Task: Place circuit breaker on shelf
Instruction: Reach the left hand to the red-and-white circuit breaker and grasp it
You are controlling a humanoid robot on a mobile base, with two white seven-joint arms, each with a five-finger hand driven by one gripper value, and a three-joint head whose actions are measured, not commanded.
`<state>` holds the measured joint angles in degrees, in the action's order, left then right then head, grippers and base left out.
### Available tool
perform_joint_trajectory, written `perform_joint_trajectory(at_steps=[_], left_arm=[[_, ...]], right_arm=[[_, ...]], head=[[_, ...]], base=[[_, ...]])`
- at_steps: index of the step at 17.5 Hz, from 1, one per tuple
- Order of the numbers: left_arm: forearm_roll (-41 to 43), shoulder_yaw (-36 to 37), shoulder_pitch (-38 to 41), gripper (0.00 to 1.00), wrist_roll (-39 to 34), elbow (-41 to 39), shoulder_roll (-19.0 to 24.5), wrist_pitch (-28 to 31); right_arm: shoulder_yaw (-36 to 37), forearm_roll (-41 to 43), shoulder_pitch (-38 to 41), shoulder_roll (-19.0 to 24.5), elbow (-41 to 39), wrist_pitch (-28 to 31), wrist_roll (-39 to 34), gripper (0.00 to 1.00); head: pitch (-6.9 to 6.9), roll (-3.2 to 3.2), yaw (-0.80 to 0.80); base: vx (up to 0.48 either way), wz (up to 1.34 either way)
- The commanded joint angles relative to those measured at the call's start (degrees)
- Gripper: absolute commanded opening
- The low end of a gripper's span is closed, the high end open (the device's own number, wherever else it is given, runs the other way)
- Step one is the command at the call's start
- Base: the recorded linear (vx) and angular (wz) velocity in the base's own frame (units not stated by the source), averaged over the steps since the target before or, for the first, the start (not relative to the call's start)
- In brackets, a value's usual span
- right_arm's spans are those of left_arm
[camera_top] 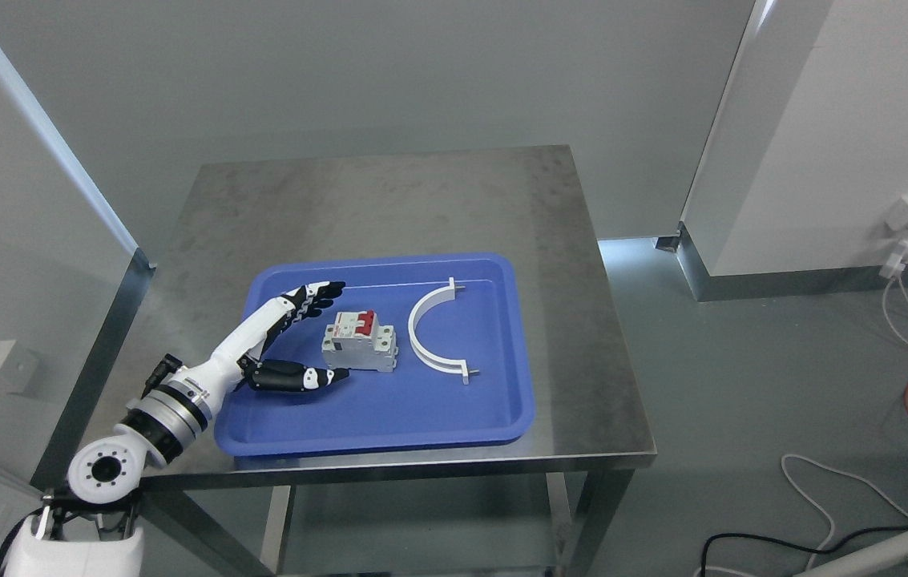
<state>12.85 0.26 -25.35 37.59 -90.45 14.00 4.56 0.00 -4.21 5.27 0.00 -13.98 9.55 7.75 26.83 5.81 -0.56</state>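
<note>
A white circuit breaker with red switches lies in the middle of a blue tray on a steel table. My left hand reaches in from the lower left, just to the left of the breaker. Its fingers are spread above and behind the breaker's left end, and the thumb lies in front of it, near its lower left corner. The hand is open and holds nothing. My right arm does not show.
A white half-ring clamp lies in the tray right of the breaker. The tray sits near the table's front edge. Grey partitions stand to the left and right, and cables trail over the floor at right.
</note>
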Motion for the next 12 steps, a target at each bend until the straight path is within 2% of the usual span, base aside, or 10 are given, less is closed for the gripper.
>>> perform_joint_trajectory(at_steps=[1, 3, 6, 9, 10, 12], left_arm=[[2.4, 2.3, -1.4, 0.66, 0.4, 0.4, 1.1, 0.5], [2.5, 2.1, -1.6, 0.49, 0.5, 1.1, -0.9, 0.4], [2.5, 1.8, -1.5, 0.26, 0.6, 1.6, -1.7, -0.5], [2.4, -0.9, -1.5, 0.04, 0.6, 2.6, -3.4, -5.1], [2.4, -2.0, -1.2, 0.0, 0.6, 2.6, -4.0, -6.3], [2.3, -3.2, -1.1, 0.0, 0.6, 2.8, -4.6, -6.8]], right_arm=[[-1.1, 0.0, 0.0, -1.0, 0.0, -5.0, 0.1, 1.0], [-1.1, 0.0, 0.0, -1.0, 0.0, -5.0, 0.1, 1.0], [-1.1, 0.0, 0.0, -1.0, 0.0, -5.0, 0.1, 1.0], [-1.1, 0.0, 0.0, -1.0, 0.0, -5.0, 0.0, 1.0], [-1.1, 0.0, 0.0, -1.0, 0.0, -5.0, 0.1, 1.0], [-1.1, 0.0, 0.0, -1.0, 0.0, -5.0, 0.0, 1.0]], head=[[0.0, 0.0, 0.0], [0.0, 0.0, 0.0], [0.0, 0.0, 0.0], [0.0, 0.0, 0.0], [0.0, 0.0, 0.0], [0.0, 0.0, 0.0]], base=[[0.0, 0.0], [0.0, 0.0], [0.0, 0.0], [0.0, 0.0], [0.0, 0.0], [0.0, 0.0]])
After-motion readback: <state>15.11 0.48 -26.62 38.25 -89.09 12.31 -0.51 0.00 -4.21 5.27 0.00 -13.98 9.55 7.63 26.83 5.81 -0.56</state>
